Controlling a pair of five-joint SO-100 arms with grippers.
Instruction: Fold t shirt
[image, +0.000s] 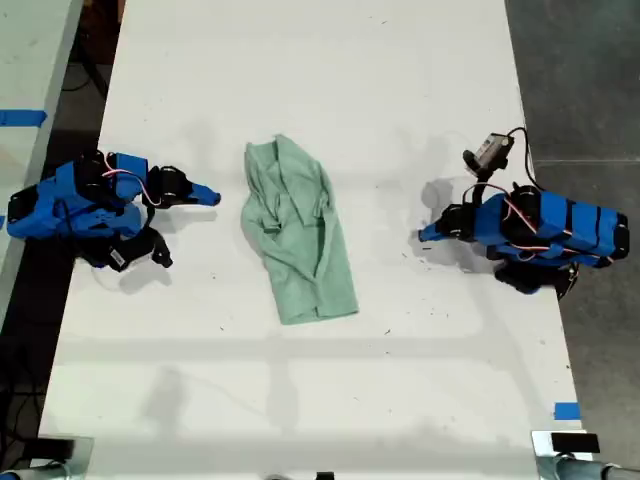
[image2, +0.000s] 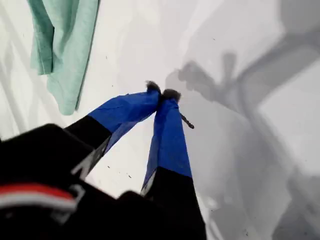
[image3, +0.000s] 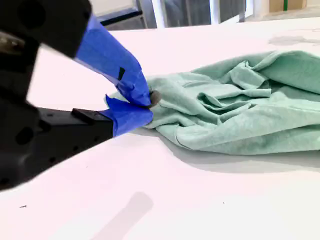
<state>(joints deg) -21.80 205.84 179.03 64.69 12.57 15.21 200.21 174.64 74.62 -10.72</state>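
Note:
The t shirt (image: 300, 240) lies crumpled and partly folded lengthwise in the middle of the white table, its bunched end toward the far side. In the exterior view, my second gripper (image: 212, 196) is on the left. It is shut and empty, its tips a short gap from the shirt's bunched edge. The second wrist view shows those blue-taped tips (image3: 145, 102) closed just in front of the creased t shirt (image3: 240, 110). My first gripper (image: 425, 235), at the exterior view's right, is shut over bare table (image2: 162, 93), well apart from the t shirt (image2: 62, 45).
The white table (image: 300, 80) ends at dark floor on the exterior view's right, and a second table stands beyond the gap at its left. A blue tape mark (image: 566, 410) sits near the front right corner. A small camera (image: 490, 150) sticks up from the first arm.

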